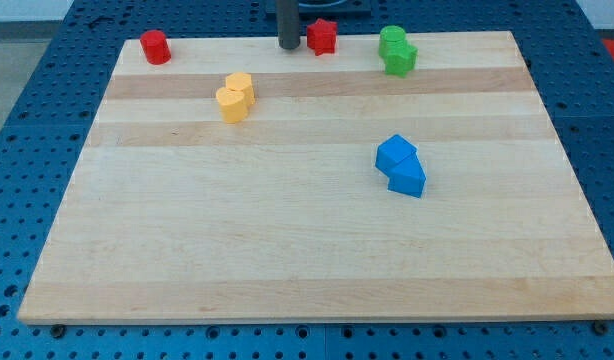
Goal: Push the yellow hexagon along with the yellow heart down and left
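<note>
The yellow hexagon (231,103) and the yellow heart (240,86) sit touching each other in the upper left part of the wooden board (307,250), the heart just below and left of the hexagon. My tip (288,46) stands at the board's top edge, up and to the right of the yellow pair and apart from them. It is just left of a red star-shaped block (323,37).
A red cylinder (155,47) stands at the top left corner. Two green blocks (396,50) touch each other at the top right. Two blue blocks (401,166) touch each other right of centre. A blue pegboard table surrounds the board.
</note>
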{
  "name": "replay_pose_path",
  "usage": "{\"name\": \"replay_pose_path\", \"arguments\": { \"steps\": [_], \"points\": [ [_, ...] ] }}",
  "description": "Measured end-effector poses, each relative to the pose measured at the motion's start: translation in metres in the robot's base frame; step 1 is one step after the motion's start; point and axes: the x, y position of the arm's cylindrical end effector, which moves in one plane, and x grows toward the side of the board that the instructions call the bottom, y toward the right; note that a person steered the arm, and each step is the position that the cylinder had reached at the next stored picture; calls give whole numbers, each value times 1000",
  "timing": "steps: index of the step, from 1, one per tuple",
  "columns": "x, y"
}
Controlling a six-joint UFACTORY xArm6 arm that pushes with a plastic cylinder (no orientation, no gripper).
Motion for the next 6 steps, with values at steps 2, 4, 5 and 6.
{"name": "replay_pose_path", "arguments": {
  "steps": [2, 4, 5, 6],
  "points": [
    [51, -41],
    [82, -42],
    [79, -54],
    [92, -70]
  ]
}}
